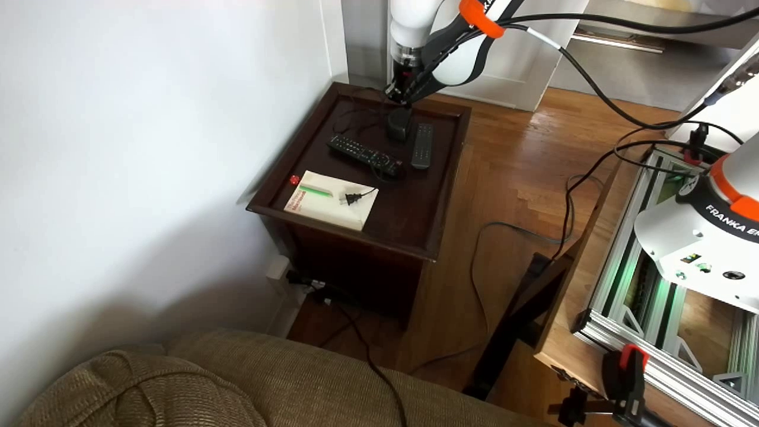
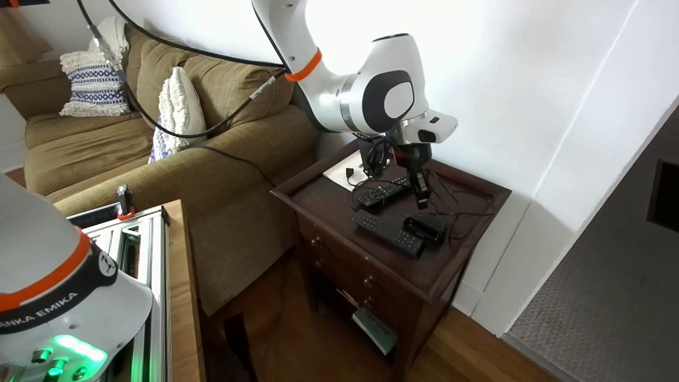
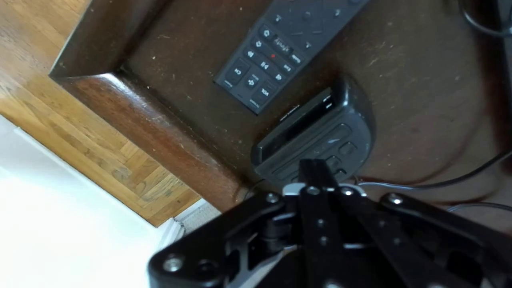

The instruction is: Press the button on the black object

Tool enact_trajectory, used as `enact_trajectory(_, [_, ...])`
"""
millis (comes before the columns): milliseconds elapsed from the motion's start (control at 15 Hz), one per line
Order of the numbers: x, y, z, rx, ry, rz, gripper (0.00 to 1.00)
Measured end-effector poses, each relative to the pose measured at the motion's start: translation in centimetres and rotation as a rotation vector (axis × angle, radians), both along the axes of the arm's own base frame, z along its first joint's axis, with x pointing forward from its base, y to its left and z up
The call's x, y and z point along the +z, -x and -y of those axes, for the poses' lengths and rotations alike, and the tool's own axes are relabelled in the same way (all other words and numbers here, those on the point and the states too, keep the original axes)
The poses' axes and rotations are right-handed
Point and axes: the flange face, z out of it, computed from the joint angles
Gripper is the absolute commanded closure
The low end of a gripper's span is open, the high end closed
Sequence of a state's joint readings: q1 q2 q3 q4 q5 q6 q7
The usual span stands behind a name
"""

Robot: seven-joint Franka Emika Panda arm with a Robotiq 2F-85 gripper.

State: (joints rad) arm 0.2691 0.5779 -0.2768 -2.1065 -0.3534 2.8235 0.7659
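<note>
The black object is a small rounded clock-like device with a dark front window and several buttons on top. It sits on the dark wooden side table, shown in an exterior view (image 1: 398, 126), in an exterior view (image 2: 426, 228) and in the wrist view (image 3: 320, 140). My gripper (image 3: 313, 163) is shut, its two fingertips together with nothing between them. In the wrist view the fingertips overlap the device's button area and hide some buttons. In an exterior view the gripper (image 2: 422, 203) points down just above the device's back edge. I cannot tell whether it touches.
A grey remote (image 3: 276, 52) lies close beside the device. A longer black remote (image 1: 364, 155) and a white box (image 1: 320, 214) with a plug (image 1: 351, 198) on it lie farther along. Thin cables (image 2: 467, 214) run behind the device. The table (image 1: 409, 234) has a raised rim; a wall stands alongside.
</note>
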Motion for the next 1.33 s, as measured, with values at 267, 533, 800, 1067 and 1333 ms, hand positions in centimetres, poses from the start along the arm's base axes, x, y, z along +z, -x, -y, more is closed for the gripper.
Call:
enact_trajectory(267, [-0.9, -0.6, 0.2, 0.009, 0.026, 0.003, 1.00])
enact_trajectory(533, [-2.0, -1.0, 0.5, 0.019, 0.047, 0.011, 1.00])
enact_trajectory(800, [-2.8, -1.3, 0.3, 0.032, 0.064, 0.014, 1.00])
enact_trajectory(1067, [-3.0, -1.7, -0.2, 0.038, 0.071, 0.018, 1.00])
enact_trajectory(1333, [-3.0, -2.0, -0.6, 0.040, 0.070, 0.026, 1.00])
